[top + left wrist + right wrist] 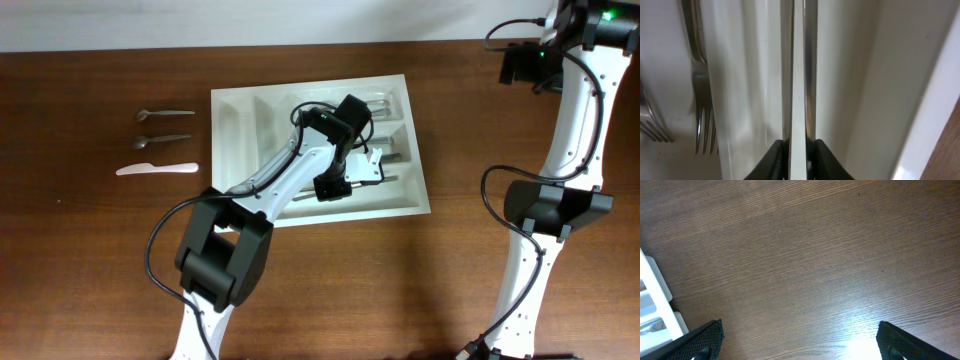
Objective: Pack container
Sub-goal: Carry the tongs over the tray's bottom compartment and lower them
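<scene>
Dark brown counter (100, 260), fine straight wood grain, dull sheen. Near its middle, closer to the far edge and a little skewed: white tray (236, 140) of smooth glossy plastic, rectangular, with a rounded rim, split by low walls into narrow and long compartments. Slim metal cutlery in the long compartments toward its right side, partly hidden under the left arm.

Left claw (799, 152) low in the tray's near long compartment. Narrow, with black rounded fingers (774, 162) slightly open and opening around a thin utensil (800, 75) standing on edge. Straight, pale and steel-grey, running along the compartment; kind impossible to tell. Past a smooth white wall, in the next compartment: two steel forks (702, 100), flat-lying, one cut off by the view's edge.

Right claw (800, 345) toward the counter's far right corner, spread wide over bare wood, with black mesh-textured fingers (705, 340) and the tray's white corner at the side of its view.

Toward the counter's left edge, well apart from the tray, in a column: two slim metal spoons (165, 113) with small rounded heads, then a flat white knife (157, 169), plastic-looking, nearest the front.
</scene>
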